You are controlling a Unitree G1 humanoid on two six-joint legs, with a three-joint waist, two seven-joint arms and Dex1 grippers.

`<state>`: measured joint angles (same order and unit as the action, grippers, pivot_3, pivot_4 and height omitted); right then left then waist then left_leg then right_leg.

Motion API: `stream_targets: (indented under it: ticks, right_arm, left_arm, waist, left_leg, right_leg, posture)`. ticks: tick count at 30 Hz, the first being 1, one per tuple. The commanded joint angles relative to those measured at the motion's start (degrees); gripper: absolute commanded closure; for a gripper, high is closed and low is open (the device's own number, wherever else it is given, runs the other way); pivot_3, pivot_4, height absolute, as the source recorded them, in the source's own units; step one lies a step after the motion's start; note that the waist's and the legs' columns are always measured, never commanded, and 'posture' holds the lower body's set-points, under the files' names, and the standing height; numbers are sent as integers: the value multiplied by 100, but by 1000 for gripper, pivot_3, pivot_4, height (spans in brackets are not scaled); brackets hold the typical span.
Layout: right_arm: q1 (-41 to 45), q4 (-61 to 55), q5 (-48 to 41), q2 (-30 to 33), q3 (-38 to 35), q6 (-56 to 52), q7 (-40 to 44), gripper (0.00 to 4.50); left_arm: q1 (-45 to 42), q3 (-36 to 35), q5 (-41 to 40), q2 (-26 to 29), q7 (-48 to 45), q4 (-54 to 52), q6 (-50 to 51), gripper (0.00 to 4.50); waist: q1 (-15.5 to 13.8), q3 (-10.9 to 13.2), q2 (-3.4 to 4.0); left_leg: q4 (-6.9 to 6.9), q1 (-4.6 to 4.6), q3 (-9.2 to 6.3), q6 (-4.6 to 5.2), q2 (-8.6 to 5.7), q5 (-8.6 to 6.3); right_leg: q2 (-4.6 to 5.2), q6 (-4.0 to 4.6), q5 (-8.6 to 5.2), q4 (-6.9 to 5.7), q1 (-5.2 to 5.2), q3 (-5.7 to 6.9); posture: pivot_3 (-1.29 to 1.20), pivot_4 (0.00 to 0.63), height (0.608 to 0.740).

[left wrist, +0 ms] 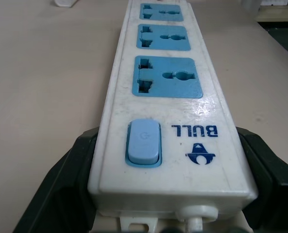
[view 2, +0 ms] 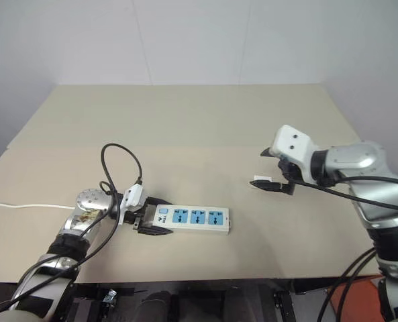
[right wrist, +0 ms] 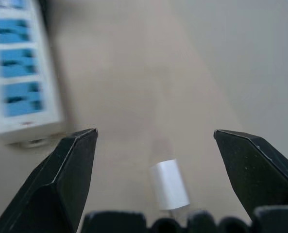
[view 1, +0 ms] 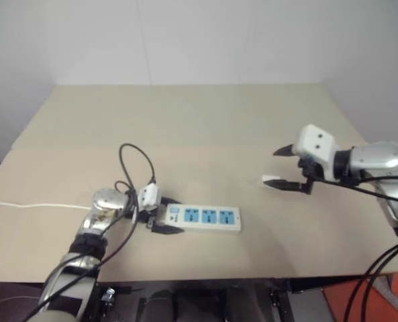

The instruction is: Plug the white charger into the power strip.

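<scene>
- A plain white wall (view 1: 205,40) stands behind a broad tan table (view 1: 205,121), whose matt top runs back to the wall and carries a faint straight seam across it, beyond the power strip.
- At the table's left edge, well to the left of the power strip, a thin white cord (view 1: 31,206) lies flat on the top and runs towards the left arm.
- Just left of the power strip, a black cable (view 1: 135,161) loops up over the table from the left wrist.
- The left gripper (view 1: 160,216) lies low at the switch end of the power strip, its two black fingers (left wrist: 68,179) closed against the strip's two long sides, so it grips the strip there.
- The power strip (view 1: 203,218) rests flat on the table near the front edge, its length running left to right; its small blue switch (left wrist: 144,142) sits at the gripped end, and the three blue socket faces (left wrist: 167,76) follow in a row towards the right.
- To the right of the power strip, a stretch of bare tan top separates it from the white charger.
- The white charger (view 1: 271,179) lies on the table, well apart from the power strip, on the right and a little farther back.
- The right gripper (view 1: 294,168) hangs just above the charger, its black fingers (right wrist: 66,174) spread wide with nothing between them; the wrist view shows the charger (right wrist: 169,184) on the table in the gap, touched by neither finger.
- Below the table's front edge, at the far right, something orange-red (view 1: 350,302) shows.
</scene>
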<state>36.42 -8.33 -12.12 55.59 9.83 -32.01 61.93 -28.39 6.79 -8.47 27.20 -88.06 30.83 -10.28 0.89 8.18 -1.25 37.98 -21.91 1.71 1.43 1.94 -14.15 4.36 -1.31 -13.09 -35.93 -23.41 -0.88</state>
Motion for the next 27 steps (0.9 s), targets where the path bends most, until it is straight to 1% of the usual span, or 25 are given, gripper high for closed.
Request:
stream_targets:
  ticks: [1,3,5,10,15,25,27]
  right_arm:
    - [756,260,543,-76,709,-523,263,0]
    - [1259,524,836,-201,1216,-898,464,0]
    - [1606,807,1090,-341,1566,-937,610,0]
    - [2225,1748,1811,-718,2243,-680,774,0]
    - [2492,2573,2294,-954,2596,-227,1051,0]
    - [2692,3912,2905,-1575,2784,550,1283,0]
    - [2671,4056,3029,-1648,2822,676,1336,367]
  left_arm:
    - [349,120,-34,170,127,-502,380,1164]
    - [464,119,-78,193,286,-726,535,1164]
    - [548,143,-102,208,414,-924,685,1164]
    - [694,213,-83,345,627,-1387,941,1164]
    - [751,222,-179,387,789,-1721,1170,1164]
    - [970,281,-280,455,993,-1997,1321,1164]
    - [996,285,-297,469,1032,-2035,1342,1164]
  waist:
    - [-5,-1,1]
    - [10,-2,3]
    - [-4,-2,4]
    - [-26,-3,5]
    - [-22,-3,5]
    - [-21,-3,5]
    - [-20,-3,5]
  left_leg:
    - [0,-3,1,0,0,0]
    - [0,-6,2,0,0,0]
    - [0,-8,4,0,-1,0]
    - [0,-25,5,0,-1,0]
    - [1,-49,11,0,-2,1]
    - [1,-48,14,0,-2,1]
    - [1,-49,14,0,-3,1]
  right_leg:
    - [0,0,0,-3,-4,-1]
    - [0,1,0,-6,-11,-2]
    - [1,2,0,-10,-18,-5]
    - [2,3,0,-11,-34,-4]
    - [2,5,2,-19,-68,-8]
    - [2,6,3,-22,-70,-9]
    - [3,5,3,-20,-70,-9]
  posture:
    - [0,150,740]
    - [0,150,740]
    - [0,150,740]
    - [0,150,740]
    - [0,150,740]
    - [0,150,740]
    - [0,150,740]
